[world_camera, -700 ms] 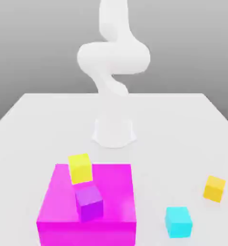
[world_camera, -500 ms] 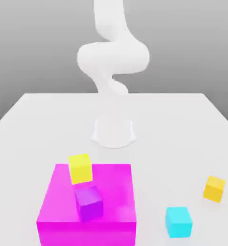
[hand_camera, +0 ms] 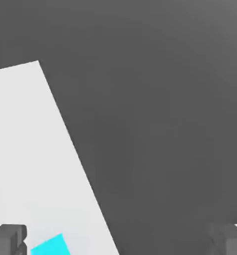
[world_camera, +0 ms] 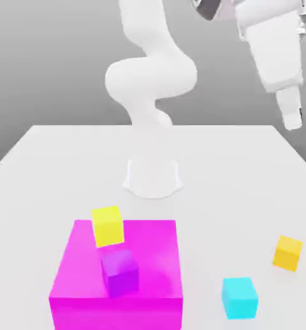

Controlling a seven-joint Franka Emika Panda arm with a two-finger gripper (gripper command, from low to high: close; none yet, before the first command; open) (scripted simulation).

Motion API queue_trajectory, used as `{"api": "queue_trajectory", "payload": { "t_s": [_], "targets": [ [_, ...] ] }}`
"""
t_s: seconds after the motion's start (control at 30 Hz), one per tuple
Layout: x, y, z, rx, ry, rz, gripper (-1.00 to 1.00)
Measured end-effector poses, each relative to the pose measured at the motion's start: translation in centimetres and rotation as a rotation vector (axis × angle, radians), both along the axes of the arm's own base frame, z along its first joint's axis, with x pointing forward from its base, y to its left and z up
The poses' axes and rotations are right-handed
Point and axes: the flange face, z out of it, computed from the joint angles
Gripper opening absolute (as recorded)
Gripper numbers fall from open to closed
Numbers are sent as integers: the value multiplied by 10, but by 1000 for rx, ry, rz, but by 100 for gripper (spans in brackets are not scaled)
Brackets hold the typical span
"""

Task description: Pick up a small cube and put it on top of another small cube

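Note:
The small orange-yellow cube [world_camera: 288, 252] rests on the white table near the exterior view's right edge. In front of it and a little to the left sits the cyan cube [world_camera: 239, 297], which also appears in the hand view as a cyan cube [hand_camera: 50, 245] beside one fingertip. My gripper [world_camera: 292, 119] hangs high in the air, far above the orange-yellow cube and tilted. In the hand view the gripper [hand_camera: 120, 241] is open, its fingers [hand_camera: 8, 239] standing wide apart with nothing between them.
A large magenta block [world_camera: 152, 258] stands at the front on the exterior view's left. A lemon-yellow cube [world_camera: 108, 225] lies at its back edge and a purple cube [world_camera: 120, 271] on its top. The arm's white base [world_camera: 153, 175] stands mid-table. The table edge [hand_camera: 75, 149] crosses the hand view.
The hand has swung into the exterior view at the upper right, and the arm's upper link has leaned left. None of the cubes has moved.

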Motion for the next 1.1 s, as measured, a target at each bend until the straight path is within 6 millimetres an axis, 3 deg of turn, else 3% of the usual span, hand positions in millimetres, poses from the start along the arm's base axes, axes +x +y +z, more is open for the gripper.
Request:
{"api": "queue_trajectory", "payload": {
  "t_s": [0.23, 0.47, 0.73, 0.9, 0.93, 1.1],
  "targets": [
    [-21, 54, -83, -129, 38, 380, 0],
    [-62, 98, -163, -255, 65, 778, 0],
    [-111, 117, -245, -397, 95, 1208, 0],
    [-116, 120, -301, -414, 96, 1259, 0],
    [-117, 119, -312, -413, 97, 1259, -100],
    [-117, 119, -312, -413, 100, 1259, -100]
  ]
}}
